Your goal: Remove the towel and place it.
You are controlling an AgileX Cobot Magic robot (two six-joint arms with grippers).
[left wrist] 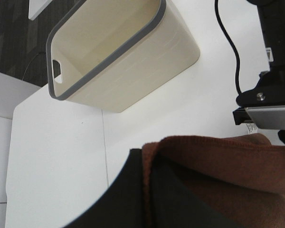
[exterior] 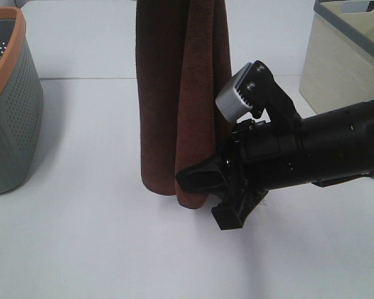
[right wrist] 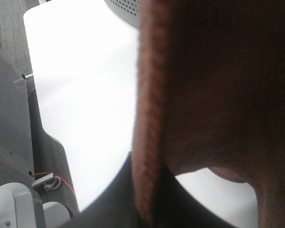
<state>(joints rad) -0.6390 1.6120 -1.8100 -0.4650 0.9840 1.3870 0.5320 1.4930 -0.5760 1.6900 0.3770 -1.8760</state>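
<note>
Towel [exterior: 174,93] hanging mid-counter [exterior: 81,249], seemingly pinched above by left end effector [left wrist: 147,199]. Right end effector [exterior: 207,142] closed at the lower right edge, gripping the cloth. Risk: holding one fold only, or tugging cloth loose from above.
</note>
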